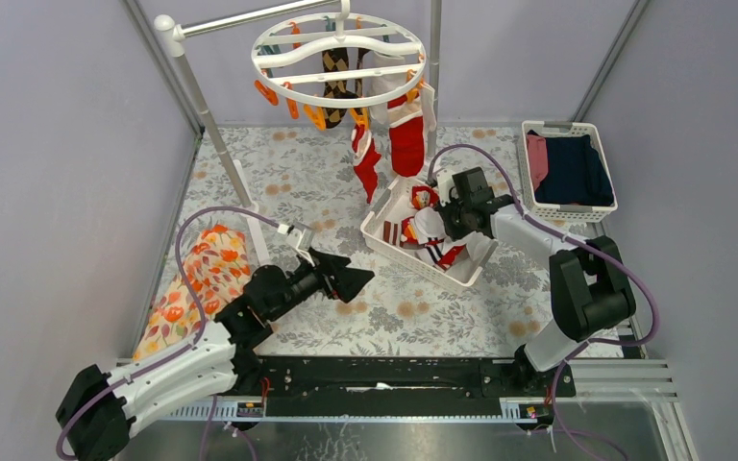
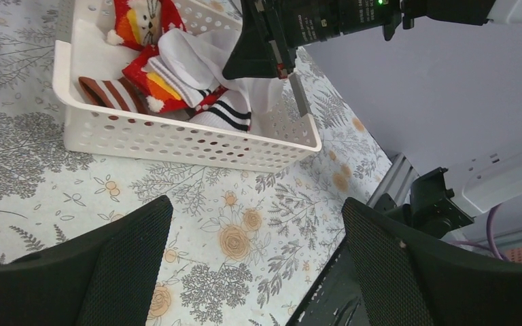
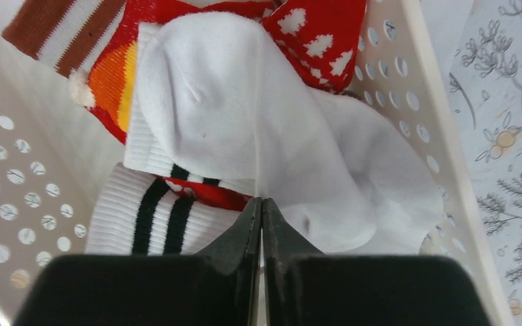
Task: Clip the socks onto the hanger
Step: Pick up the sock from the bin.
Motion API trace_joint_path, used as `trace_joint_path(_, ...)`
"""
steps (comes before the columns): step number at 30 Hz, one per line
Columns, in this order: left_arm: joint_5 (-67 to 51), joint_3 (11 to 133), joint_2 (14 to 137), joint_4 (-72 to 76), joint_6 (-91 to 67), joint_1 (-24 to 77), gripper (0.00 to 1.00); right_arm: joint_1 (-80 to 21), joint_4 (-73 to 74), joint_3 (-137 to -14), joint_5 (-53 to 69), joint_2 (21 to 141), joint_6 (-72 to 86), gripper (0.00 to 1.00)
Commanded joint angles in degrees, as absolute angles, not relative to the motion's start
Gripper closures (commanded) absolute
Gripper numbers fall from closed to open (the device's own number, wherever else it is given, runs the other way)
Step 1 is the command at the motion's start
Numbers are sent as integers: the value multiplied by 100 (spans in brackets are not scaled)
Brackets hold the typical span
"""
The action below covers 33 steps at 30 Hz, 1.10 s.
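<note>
The left pincer point(image 1: 358, 279) hovers over the counter point(image 1: 394, 322) with its jaws spread wide, holding nothing, just to the near left of the white basket point(image 1: 413, 261). Inside the basket, the right pincer point(image 3: 262, 204) has its jaws pressed together on what appears to be a thin fold of the white sock point(image 3: 204, 102), which lies on top of the striped-cuff sock point(image 3: 156, 221) and the red patterned socks point(image 3: 316, 37). A pinch this shallow may slip, so raise it slowly and straight up, letting the neighbouring socks fall away. If more than one sock rises, set it down and grip deeper. At the far side, the hanger point(image 1: 346, 100) already carries an argyle sock point(image 1: 341, 65) and red-and-white socks point(image 1: 406, 139). Present the cuff edge to a free orange clip point(image 1: 315, 117) on the near-left rim, with the left pincer steadying the clip.
</note>
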<state>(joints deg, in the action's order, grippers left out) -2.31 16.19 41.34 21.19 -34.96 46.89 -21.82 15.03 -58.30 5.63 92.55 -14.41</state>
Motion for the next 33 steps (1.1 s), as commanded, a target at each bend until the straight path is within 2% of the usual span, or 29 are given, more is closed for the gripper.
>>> trace_joint_path(1,-555,1452,4201,2971,-3556,4710,2,-2210,1625,-5921,902,8881,-1295,100)
trace_joint_path(6,-1214,1422,4641,4037,-3368,4760,6,-1942,1694,-6040,2052,8333,-1222,100)
trace_joint_path(9,-1223,1525,5160,4554,-2868,4988,8,-1674,1677,-6110,2748,8001,-1060,100)
trace_joint_path(15,-441,1894,6478,5586,-1014,5736,9,-1425,1521,-6342,3566,7609,-651,100)
trace_joint_path(21,161,2087,8016,7398,748,5819,10,-1424,1637,-6915,3864,7515,-253,100)
trace_joint_path(23,159,2368,8371,7486,925,5818,12,-1424,1700,-7070,3915,7515,-153,100)
trace_joint_path(27,168,2910,8843,7573,781,5818,25,-1419,1713,-7200,3944,7503,-36,100)
trace_joint_path(33,257,3185,9385,8190,368,5825,31,-1424,1673,-7233,4024,7480,195,100)
